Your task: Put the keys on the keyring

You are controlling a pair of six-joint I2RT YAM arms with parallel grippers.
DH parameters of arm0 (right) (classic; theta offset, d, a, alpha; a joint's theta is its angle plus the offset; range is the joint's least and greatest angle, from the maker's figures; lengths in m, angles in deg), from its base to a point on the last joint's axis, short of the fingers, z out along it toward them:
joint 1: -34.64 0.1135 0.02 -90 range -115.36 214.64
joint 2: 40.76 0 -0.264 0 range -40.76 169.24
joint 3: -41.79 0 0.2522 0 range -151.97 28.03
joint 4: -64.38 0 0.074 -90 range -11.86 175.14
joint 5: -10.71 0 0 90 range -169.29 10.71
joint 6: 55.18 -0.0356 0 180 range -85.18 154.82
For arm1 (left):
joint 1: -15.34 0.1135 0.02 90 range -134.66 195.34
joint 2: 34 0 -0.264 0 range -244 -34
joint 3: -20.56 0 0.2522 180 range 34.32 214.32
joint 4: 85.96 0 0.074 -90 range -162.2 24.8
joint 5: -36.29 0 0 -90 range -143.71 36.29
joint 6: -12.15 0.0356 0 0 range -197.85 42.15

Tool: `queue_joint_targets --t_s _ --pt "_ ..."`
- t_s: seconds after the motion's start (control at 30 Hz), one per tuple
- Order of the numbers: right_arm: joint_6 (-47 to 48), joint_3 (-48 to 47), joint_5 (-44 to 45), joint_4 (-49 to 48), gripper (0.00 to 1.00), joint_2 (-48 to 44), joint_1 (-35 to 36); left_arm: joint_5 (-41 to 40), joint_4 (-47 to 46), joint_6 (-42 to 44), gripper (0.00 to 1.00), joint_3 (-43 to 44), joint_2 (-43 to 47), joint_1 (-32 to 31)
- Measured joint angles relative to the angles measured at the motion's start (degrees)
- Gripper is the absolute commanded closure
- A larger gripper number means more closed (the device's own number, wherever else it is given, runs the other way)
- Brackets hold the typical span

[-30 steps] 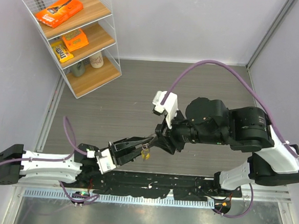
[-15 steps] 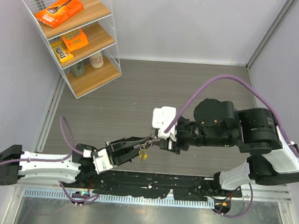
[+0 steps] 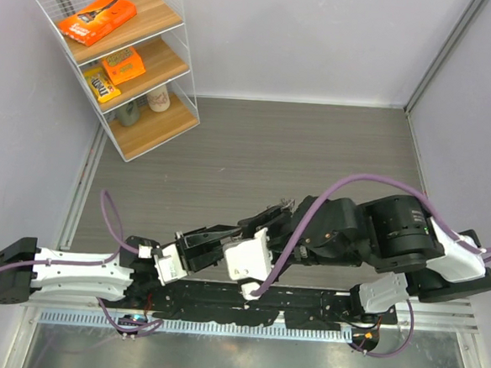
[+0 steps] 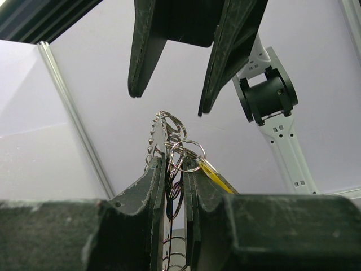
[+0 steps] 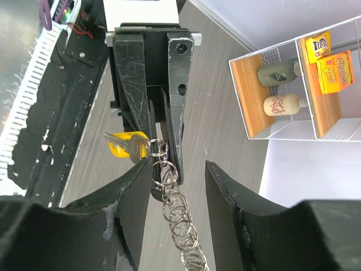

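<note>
My left gripper (image 4: 174, 165) has its jaws pressed together on the keyring (image 5: 179, 217), pinching it near one end so that the rest trails off as a loose string of small silvery rings. The keys sit right at that pinch: the brass-yellow key (image 5: 119, 149) and the silvery key (image 5: 137, 148) lie side by side against a small ring just beside the left jaws. From here I cannot tell whether either key is properly threaded on or only hooked against the ring.

My right gripper (image 4: 169, 101) faces the left one tip to tip, jaws spread and holding nothing. In its own wrist view the trailing rings pass through the gap between its fingers without touching them.

I judge this to be the threading step, with the right arm lined up to work at the ring. The next move calls for a fine, centred close on the ring or a key head, without dragging the floppy loop out of the left pinch.
</note>
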Motion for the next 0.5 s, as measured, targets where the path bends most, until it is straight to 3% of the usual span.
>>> queue_joint_targets --t_s 0.5 --pt "4.24 3.76 3.61 1.51 0.5 0.83 1.11 0.02 0.0 -0.24 1.0 0.0 0.26 0.0"
